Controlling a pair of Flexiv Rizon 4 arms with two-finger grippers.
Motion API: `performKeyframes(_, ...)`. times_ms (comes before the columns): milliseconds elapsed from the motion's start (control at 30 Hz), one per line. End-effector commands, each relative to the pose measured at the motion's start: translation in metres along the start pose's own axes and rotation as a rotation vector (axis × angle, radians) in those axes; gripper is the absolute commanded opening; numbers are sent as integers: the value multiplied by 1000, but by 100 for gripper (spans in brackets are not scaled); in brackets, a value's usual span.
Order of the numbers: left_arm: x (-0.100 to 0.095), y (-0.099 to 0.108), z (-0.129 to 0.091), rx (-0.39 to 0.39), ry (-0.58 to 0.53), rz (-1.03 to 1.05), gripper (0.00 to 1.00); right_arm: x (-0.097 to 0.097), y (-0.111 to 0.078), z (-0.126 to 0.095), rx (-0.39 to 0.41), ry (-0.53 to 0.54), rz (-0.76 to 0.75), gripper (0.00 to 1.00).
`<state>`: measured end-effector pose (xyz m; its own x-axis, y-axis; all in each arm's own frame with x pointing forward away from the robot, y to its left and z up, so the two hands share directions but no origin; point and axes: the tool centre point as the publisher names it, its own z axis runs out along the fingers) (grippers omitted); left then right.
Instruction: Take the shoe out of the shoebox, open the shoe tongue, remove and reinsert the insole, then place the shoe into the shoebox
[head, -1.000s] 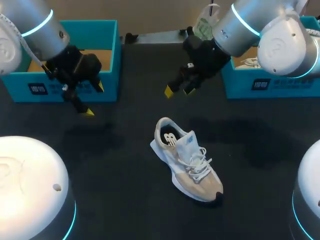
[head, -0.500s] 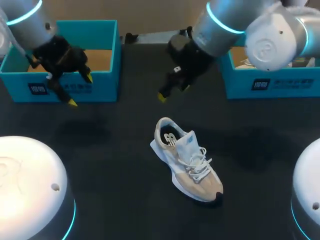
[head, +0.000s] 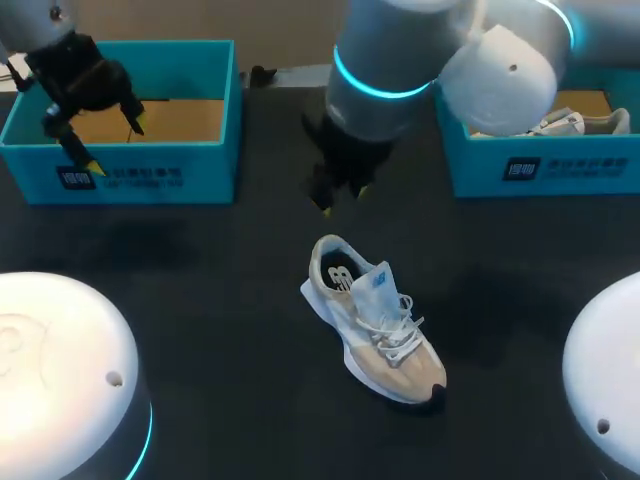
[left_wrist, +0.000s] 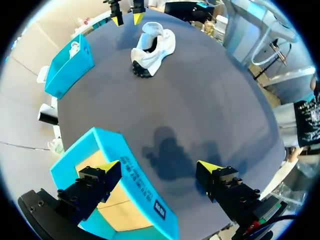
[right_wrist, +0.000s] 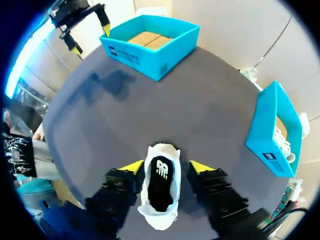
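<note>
A white and beige shoe (head: 375, 320) lies on the black table, heel toward the back, laces up. My right gripper (head: 340, 198) hangs just behind and above the heel, apart from it. From the right wrist, the shoe (right_wrist: 160, 187) lies below, between the spread yellow fingertips (right_wrist: 132, 166), its dark insole showing; the gripper (right_wrist: 166, 166) is open. My left gripper (head: 100, 135) is open over the front wall of the left blue shoebox (head: 205, 165), which holds no shoe. In the left wrist view that gripper (left_wrist: 159, 167) straddles the shoebox wall (left_wrist: 130, 170), with the shoe (left_wrist: 152, 47) far ahead.
A second blue shoebox (head: 480, 170) at the back right holds another shoe (head: 575, 122). White rounded arm bases (head: 60, 370) (head: 610, 370) fill both front corners. The table (head: 220, 300) is bare around the shoe.
My right arm shifted slightly left, bringing its gripper over the shoe's heel. My left gripper drew back and to the left, over the left shoebox.
</note>
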<state>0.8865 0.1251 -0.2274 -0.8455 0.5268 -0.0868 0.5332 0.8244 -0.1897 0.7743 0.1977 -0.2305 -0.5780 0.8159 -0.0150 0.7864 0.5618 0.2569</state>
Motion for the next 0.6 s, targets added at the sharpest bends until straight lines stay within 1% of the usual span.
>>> performKeyframes(33, -6, 10, -7, 5, 23, 19, 100, 8, 1, 2, 1, -75, 18, 34)
performKeyframes(100, -7, 14, -10, 1, 21, 39, 100, 13, 1, 2, 3, -86, 19, 32)
performKeyframes(133, -7, 15, -11, 3, 21, 39, 100, 14, 1, 1, 3, -88, 19, 33)
performKeyframes(233, -8, 18, -14, 5, 24, 65, 100, 20, -1, 0, 2, -95, 24, 41)
performKeyframes(467, -9, 25, -22, -1, 21, 129, 100, 35, -7, -3, 19, -94, 49, 45)
performKeyframes(600, -9, 25, -22, -1, 21, 129, 100, 45, -9, -2, 27, -96, 55, 47)
